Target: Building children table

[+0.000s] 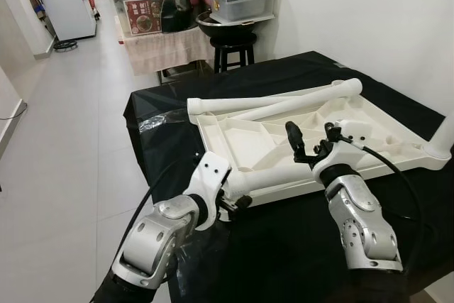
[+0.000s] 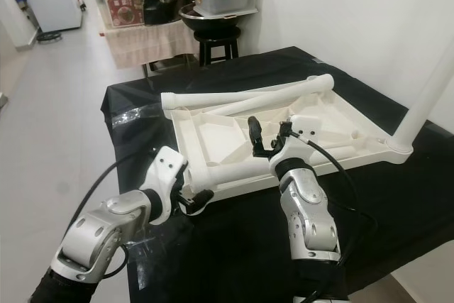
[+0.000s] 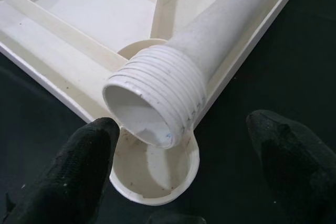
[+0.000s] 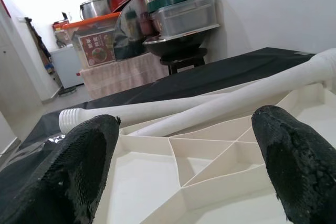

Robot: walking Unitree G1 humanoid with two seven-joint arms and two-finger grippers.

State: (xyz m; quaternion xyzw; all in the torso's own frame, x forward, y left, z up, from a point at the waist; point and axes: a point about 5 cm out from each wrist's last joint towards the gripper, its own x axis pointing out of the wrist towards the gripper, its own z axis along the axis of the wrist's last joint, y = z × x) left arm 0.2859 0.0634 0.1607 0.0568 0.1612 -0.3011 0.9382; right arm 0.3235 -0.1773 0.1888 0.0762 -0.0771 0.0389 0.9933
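The white plastic table top [image 1: 234, 136] lies upside down on a black-covered table [image 1: 298, 246]. One white leg [image 1: 273, 175] rests along its near edge. The leg's threaded end [image 3: 157, 103] sits tilted over the round corner socket [image 3: 152, 179], between the fingers of my open left gripper [image 1: 237, 204], which do not touch it. My right gripper [image 1: 312, 136] hovers open above the middle of the ribbed underside [image 4: 173, 166], holding nothing. Two loose legs [image 1: 277, 101] lie across the far edge. Another leg [image 2: 425, 97] stands upright in the near right corner.
A black stool [image 1: 233, 46] with a wok and lidded containers stands behind the table by the white wall. A box with an orange lid [image 1: 138, 1] and a white freezer [image 1: 67, 8] stand further back. Tiled floor [image 1: 64, 140] runs along the table's left edge.
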